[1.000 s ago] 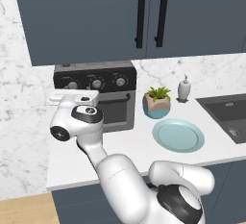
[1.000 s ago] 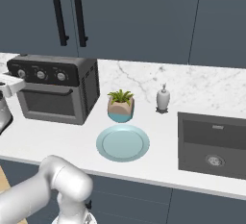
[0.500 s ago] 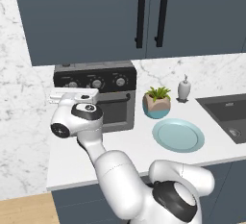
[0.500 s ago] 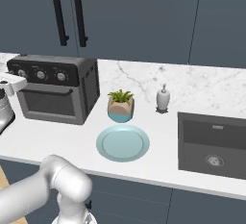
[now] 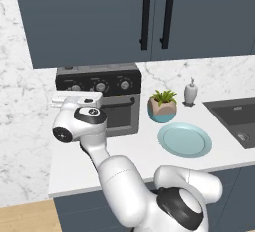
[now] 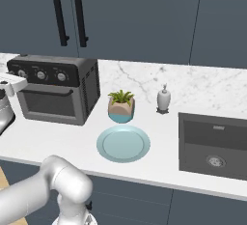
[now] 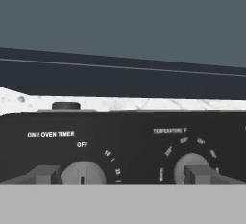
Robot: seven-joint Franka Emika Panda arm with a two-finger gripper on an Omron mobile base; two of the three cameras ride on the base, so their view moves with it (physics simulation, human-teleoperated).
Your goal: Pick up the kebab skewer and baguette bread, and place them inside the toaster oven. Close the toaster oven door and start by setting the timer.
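Facing the toaster oven in the left base view, the arm is raised with its hand level with the black control panel, at the left knob. The toaster oven door stands closed, and the blue plate on the desk lies bare beside a potted plant and a soap bottle; neither skewer nor baguette is on the desk here, so I judge them to be inside.

From the right base view, the oven sits at the left end of the desk, door shut, with the sink well apart on the right.

Along the hand view, the claw is spread wide and holds nothing; one fingertip sits left of the timer knob, which points at OFF, while the other fingertip overlaps the temperature knob. The risk: the claw's midline falls between the two knobs, so closing here could miss the timer or turn the temperature instead.
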